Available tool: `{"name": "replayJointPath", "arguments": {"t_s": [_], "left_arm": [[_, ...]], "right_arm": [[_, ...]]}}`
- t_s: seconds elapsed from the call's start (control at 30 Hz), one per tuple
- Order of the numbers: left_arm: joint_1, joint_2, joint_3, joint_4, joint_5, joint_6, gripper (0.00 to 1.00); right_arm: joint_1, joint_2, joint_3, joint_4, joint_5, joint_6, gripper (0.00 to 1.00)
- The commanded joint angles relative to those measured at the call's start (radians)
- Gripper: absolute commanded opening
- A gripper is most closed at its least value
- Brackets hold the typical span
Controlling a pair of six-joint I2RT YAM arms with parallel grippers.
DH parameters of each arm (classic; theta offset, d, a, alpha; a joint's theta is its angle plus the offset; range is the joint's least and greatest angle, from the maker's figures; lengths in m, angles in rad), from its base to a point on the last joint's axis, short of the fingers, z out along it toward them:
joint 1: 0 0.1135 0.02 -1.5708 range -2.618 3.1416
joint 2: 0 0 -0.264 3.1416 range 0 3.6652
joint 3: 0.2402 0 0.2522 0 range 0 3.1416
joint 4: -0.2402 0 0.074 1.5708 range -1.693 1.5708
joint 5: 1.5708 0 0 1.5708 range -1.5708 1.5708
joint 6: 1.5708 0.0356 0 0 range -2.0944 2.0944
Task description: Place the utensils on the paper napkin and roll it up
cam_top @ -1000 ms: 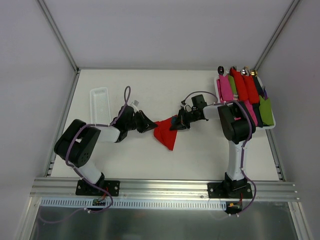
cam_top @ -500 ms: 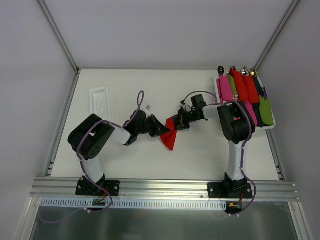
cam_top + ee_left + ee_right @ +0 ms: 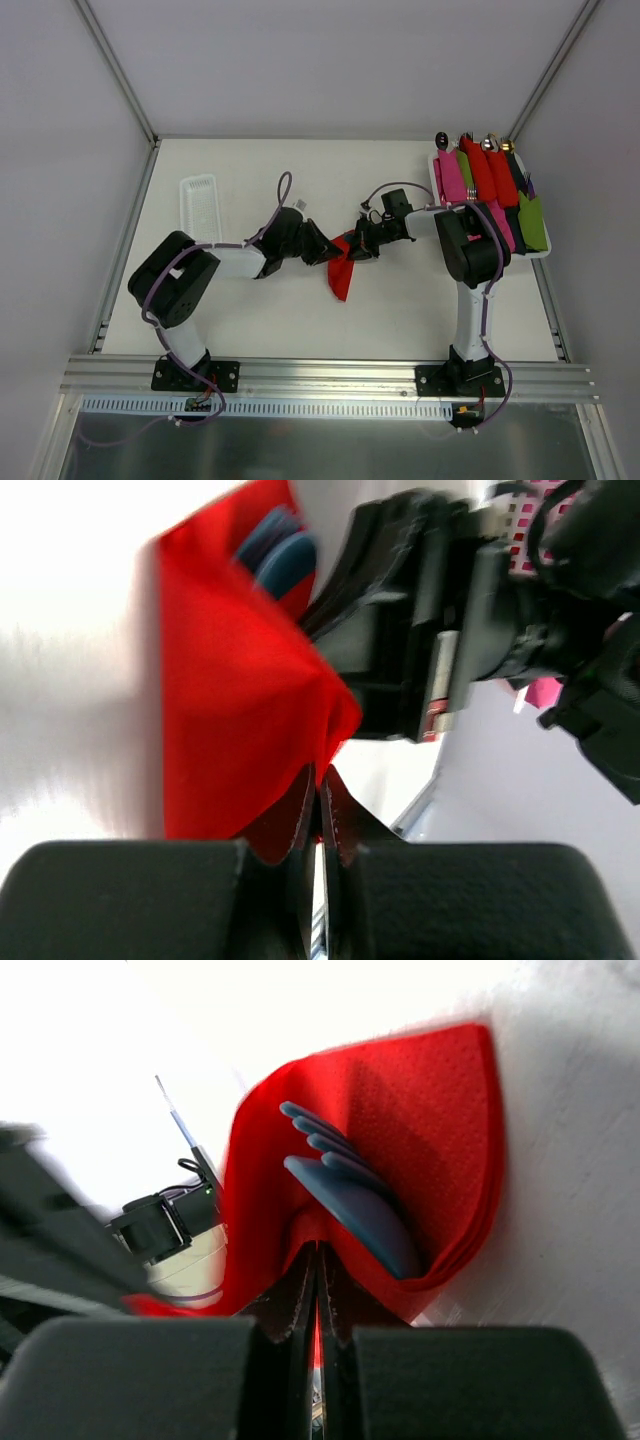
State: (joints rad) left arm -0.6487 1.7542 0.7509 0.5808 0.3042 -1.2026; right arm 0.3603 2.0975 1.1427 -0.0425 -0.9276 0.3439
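Observation:
The red paper napkin (image 3: 341,274) lies folded over at mid-table. Blue utensils (image 3: 355,1205) lie inside its fold; their blue ends also show in the left wrist view (image 3: 272,550). My left gripper (image 3: 330,251) is shut on the napkin's left edge (image 3: 250,710). My right gripper (image 3: 350,246) is shut on the napkin's right edge (image 3: 420,1130), pinching a ridge of paper beside the utensils. The two grippers nearly meet over the napkin, tip to tip.
A white tray (image 3: 545,252) at the back right holds several rolled pink, red and green napkin bundles. A clear plastic tray (image 3: 199,208) sits at the back left. Grey walls close in the table on three sides.
My left gripper has moved right with the napkin's edge, folding the napkin over toward the right gripper. The napkin looks narrower now. The right arm has stayed put.

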Motion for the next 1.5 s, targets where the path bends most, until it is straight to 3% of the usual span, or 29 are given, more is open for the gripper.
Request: {"name": "replayJointPath", "arguments": {"t_s": [0.0,0.23,0.47,0.77,0.8,0.87,1.2,1.37,1.47], "left_arm": [[-0.006,-0.091,0.152,-0.405,-0.089,0.229,0.0],[0.003,-0.068,0.329,-0.688,-0.047,0.374,0.0],[0.004,-0.009,0.361,-0.699,0.09,0.359,0.0],[0.001,-0.025,0.318,-0.567,0.125,0.239,0.0],[0.0,-0.033,0.315,-0.559,0.112,0.239,0.01],[0.003,-0.048,0.303,-0.561,0.073,0.241,0.14],[0.05,-0.042,0.251,-0.569,0.082,0.336,0.38],[0.089,-0.059,0.209,-0.565,0.093,0.351,0.38],[0.104,-0.074,0.191,-0.564,0.101,0.359,0.33]], "right_arm": [[0.011,0.015,-0.011,-0.091,0.141,-0.056,0.0],[0.016,0.013,-0.008,-0.099,0.148,-0.063,0.0],[0.019,0.013,-0.003,-0.108,0.156,-0.066,0.0],[0.02,0.013,-0.001,-0.111,0.157,-0.069,0.0],[0.02,0.013,-0.001,-0.111,0.157,-0.071,0.0],[0.02,0.015,-0.001,-0.111,0.157,-0.069,0.0],[0.02,0.016,0.0,-0.112,0.156,-0.071,0.0],[0.02,0.016,0.002,-0.112,0.154,-0.071,0.0],[0.02,0.016,0.002,-0.112,0.154,-0.071,0.0]]}}
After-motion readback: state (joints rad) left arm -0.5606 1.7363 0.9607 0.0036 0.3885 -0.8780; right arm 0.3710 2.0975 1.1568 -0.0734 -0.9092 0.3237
